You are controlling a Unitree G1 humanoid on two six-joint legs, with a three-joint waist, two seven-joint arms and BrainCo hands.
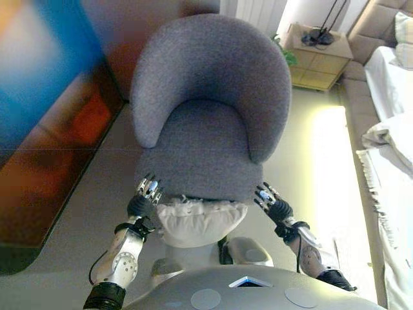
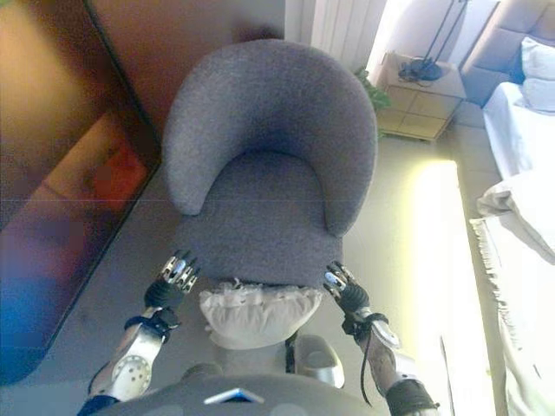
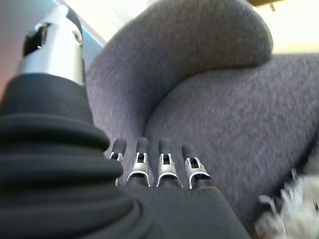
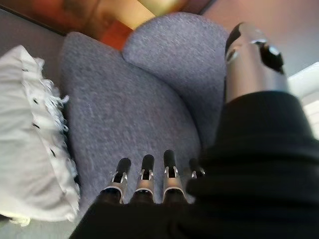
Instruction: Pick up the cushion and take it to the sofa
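A white cushion (image 1: 200, 221) with a fringed edge lies at the front edge of a grey armchair (image 1: 206, 110), just before me. My left hand (image 1: 146, 197) is beside the cushion's left end and my right hand (image 1: 270, 200) beside its right end. Both hands are open with straight fingers and hold nothing. The left wrist view shows the fingers (image 3: 164, 167) over the chair seat, with the cushion's fringe (image 3: 294, 214) to the side. The right wrist view shows the cushion (image 4: 25, 134) apart from the fingers (image 4: 144, 181). The beige sofa (image 1: 381, 29) stands at the far right.
A white throw (image 1: 390, 142) covers the sofa's near part. A pale side table (image 1: 319, 61) with a black lamp base stands behind the chair, next to a small plant (image 1: 287, 55). A dark glossy cabinet (image 1: 58, 148) runs along the left.
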